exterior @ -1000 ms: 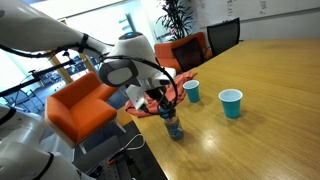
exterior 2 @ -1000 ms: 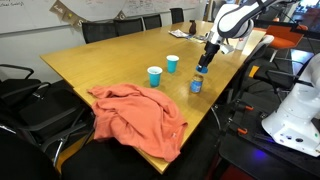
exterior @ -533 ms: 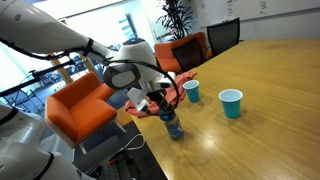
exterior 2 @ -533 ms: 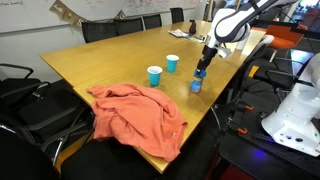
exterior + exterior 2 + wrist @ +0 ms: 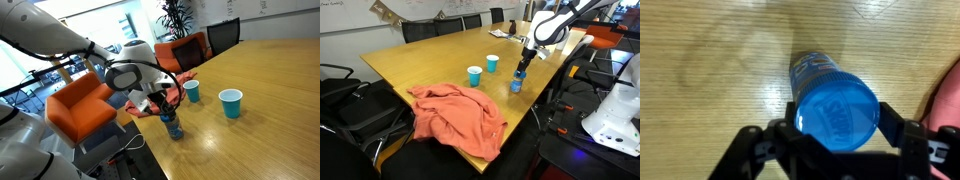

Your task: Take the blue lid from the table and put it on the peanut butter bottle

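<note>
Left to right in an exterior view, an orange cloth [image 5: 455, 115] was draped over the near edge of the table [image 5: 420, 58]. Two light-blue cups [image 5: 474, 75] were stood upright near the middle, and the peanut butter bottle [image 5: 516, 85] was stood upright by the right-hand edge, well apart from the cloth. The gripper [image 5: 520, 73] was held directly above the bottle and pointed downward. In the wrist view the bottle was seen from above, with the blue lid [image 5: 838, 110] laid over its mouth; whether the lid was fully seated could not be told. The lid was flanked by two black fingers [image 5: 902, 132], which were set against its rim on either side, so that it was gripped between them. A strip of the cloth was seen at the right border.
</note>
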`<state>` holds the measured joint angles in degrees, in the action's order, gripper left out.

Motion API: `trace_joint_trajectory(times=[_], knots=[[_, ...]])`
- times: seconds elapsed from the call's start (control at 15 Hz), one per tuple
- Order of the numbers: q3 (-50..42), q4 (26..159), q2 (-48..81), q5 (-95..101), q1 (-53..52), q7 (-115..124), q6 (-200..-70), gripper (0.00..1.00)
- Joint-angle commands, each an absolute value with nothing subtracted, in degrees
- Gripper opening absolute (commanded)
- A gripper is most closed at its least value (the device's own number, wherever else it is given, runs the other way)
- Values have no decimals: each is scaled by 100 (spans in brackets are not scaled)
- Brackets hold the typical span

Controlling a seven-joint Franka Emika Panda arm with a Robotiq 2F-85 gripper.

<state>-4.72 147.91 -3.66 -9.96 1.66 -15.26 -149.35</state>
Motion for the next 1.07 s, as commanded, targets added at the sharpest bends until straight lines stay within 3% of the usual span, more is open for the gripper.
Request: trace_joint_trajectory(times=[0.0,0.47,0.6,0.73,1.0], knots=[[-412,14854,-313,-863,179,-1343,-15197,54],[-373,14865,-187,-936,158,-1434,-15396,54],[-365,14867,-164,-958,160,-1440,-15424,95],[-355,14877,-181,-961,164,-1440,-15404,100],[-320,14982,-615,-975,148,-1460,-15234,100]])
